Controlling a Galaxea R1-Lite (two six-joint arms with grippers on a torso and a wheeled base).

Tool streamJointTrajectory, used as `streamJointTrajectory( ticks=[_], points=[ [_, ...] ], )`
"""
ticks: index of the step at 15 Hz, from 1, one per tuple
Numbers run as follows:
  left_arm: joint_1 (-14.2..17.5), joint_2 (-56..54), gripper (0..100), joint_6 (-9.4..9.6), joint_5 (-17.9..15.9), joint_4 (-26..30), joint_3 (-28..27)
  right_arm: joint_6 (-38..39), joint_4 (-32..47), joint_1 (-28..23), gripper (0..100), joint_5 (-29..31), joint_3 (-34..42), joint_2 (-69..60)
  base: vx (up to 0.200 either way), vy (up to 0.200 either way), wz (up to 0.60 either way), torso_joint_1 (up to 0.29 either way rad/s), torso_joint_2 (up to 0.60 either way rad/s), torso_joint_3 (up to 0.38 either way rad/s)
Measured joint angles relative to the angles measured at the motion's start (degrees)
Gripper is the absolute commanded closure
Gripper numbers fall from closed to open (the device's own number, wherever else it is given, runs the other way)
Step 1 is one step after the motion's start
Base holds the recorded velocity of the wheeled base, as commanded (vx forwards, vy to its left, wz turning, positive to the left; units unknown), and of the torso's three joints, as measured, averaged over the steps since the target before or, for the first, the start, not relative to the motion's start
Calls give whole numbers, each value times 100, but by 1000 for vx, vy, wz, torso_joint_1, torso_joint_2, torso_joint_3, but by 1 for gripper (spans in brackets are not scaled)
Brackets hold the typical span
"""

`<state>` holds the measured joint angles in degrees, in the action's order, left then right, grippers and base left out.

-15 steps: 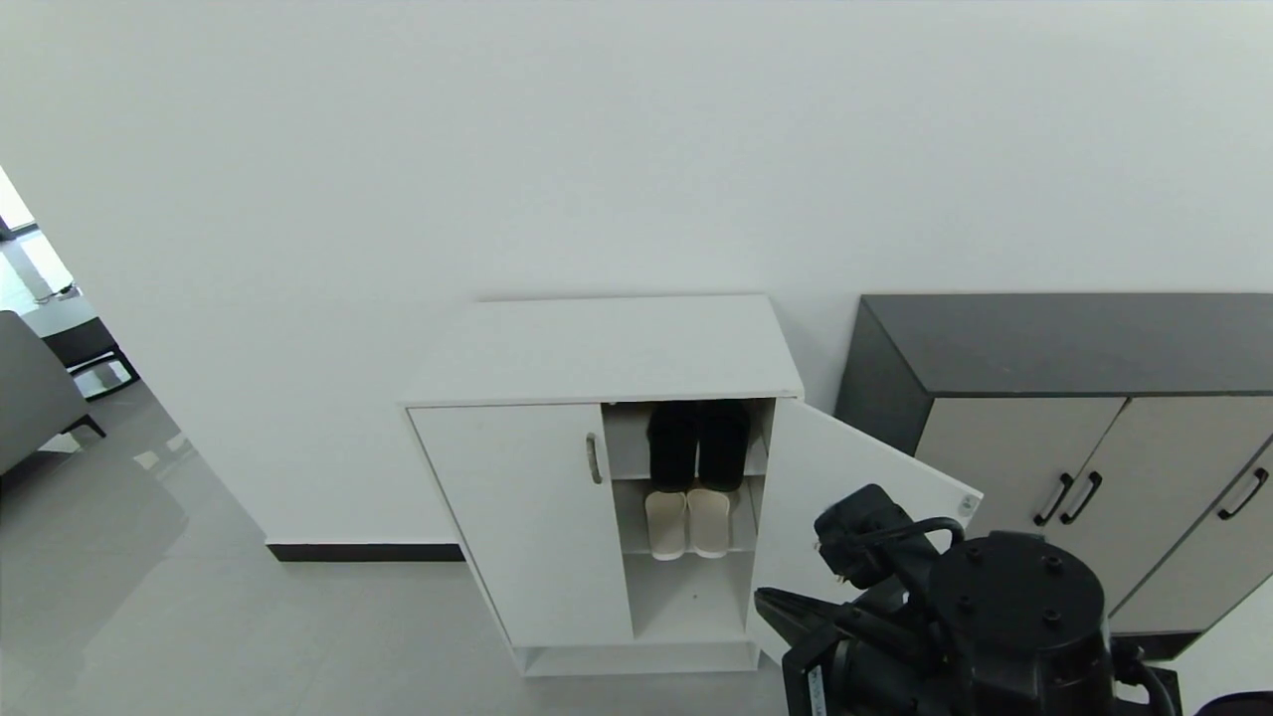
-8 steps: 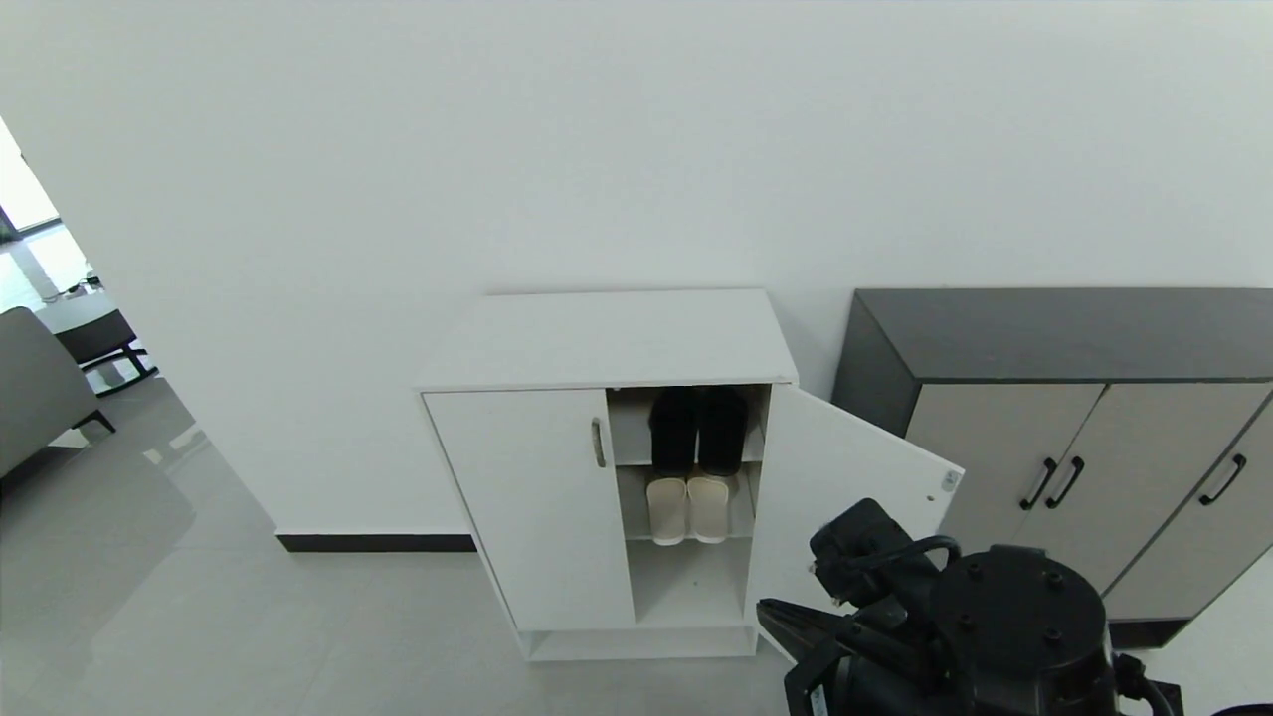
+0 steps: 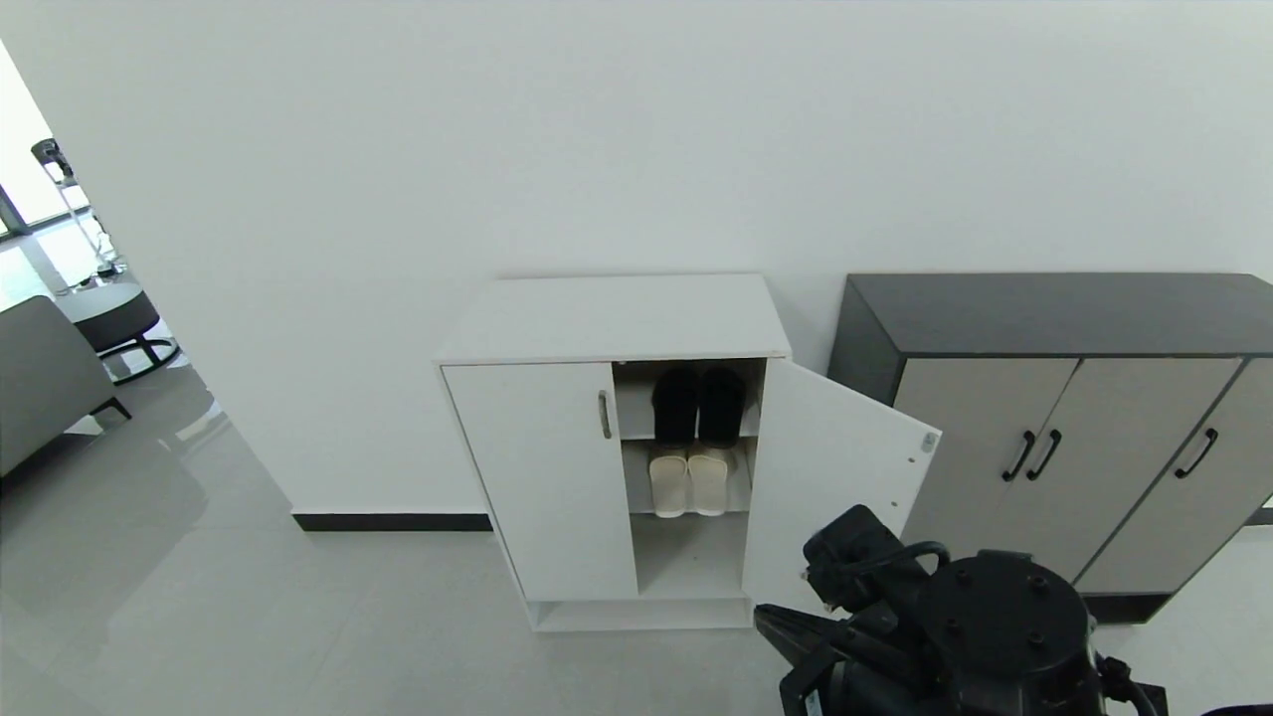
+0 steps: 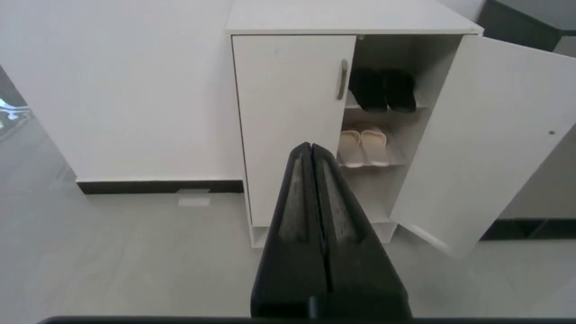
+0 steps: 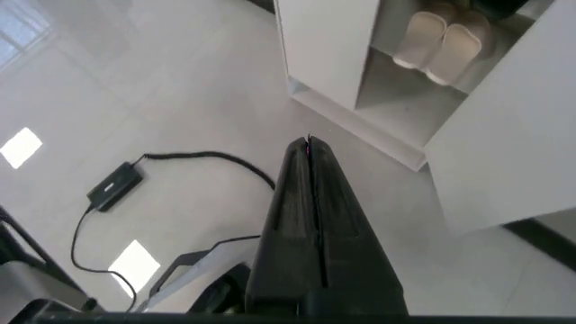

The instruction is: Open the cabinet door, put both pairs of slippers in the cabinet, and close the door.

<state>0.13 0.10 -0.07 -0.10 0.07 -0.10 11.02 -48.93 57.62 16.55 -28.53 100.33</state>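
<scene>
Standing against the white wall (image 3: 636, 139), the white cabinet (image 3: 607, 318) had its right door (image 3: 835, 467) swung wide open toward the neighbouring sideboard, while its left door (image 3: 542, 477) was shut, a slim metal handle (image 3: 604, 415) upright at its inner edge. Both pairs of slippers were inside the open half. The black slippers (image 3: 698, 406) sat side by side on the upper shelf, and the cream slippers (image 3: 688, 482) lay side by side on the shelf directly below, with each pair's two shoes touching or nearly so. The left gripper (image 4: 312, 153) hung in front of the cabinet, well apart from it, with its two fingers pressed flat together and nothing between them. The right gripper (image 5: 309, 144) was low over the grey tiled floor (image 3: 298, 636), out in front of the cabinet's base and near the open door. Its fingers were likewise clamped together on nothing. A dark-topped sideboard (image 3: 1054, 318) with grey doors and black handles stood just beside the cabinet on the robot's right. A black power adapter (image 5: 114, 184) with its cable (image 5: 207, 160) lay on the floor by the robot. Farther off on the robot's left stood a grey armchair (image 3: 40, 383) and a round dark stool (image 3: 114, 318).
</scene>
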Motion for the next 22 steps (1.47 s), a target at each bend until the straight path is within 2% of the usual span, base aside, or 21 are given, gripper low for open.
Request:
streamJointTrajectory(
  ticks=[1, 6, 10, 17, 20, 22],
  points=[
    [2, 0, 100, 0, 0, -2, 0, -65, 2, -193, 100, -24, -16, 13, 0, 0, 0, 0, 0, 0],
    [0, 0, 100, -2, 0, 0, 2, -752, 13, -2025, 100, -284, -228, 193, 0, 0, 0, 0, 0, 0],
    [0, 0, 100, 2, 0, -2, 2, -859, 7, -3222, 100, -709, -840, 714, 0, 0, 0, 0, 0, 0],
    [0, 0, 100, 2, 0, -2, 2, -1091, 276, -4632, 100, -805, -3115, 2116, 0, 0, 0, 0, 0, 0],
    [0, 0, 100, 5, 0, -2, 2, -1102, 464, -4977, 100, -1002, -3511, 2423, 200, 0, 0, -2, -1, 2],
    [-6, 0, 100, 7, 0, 0, 2, -1102, 444, -5054, 100, -1002, -3585, 2486, 0, 0, 0, 0, 0, 0]
  ],
)
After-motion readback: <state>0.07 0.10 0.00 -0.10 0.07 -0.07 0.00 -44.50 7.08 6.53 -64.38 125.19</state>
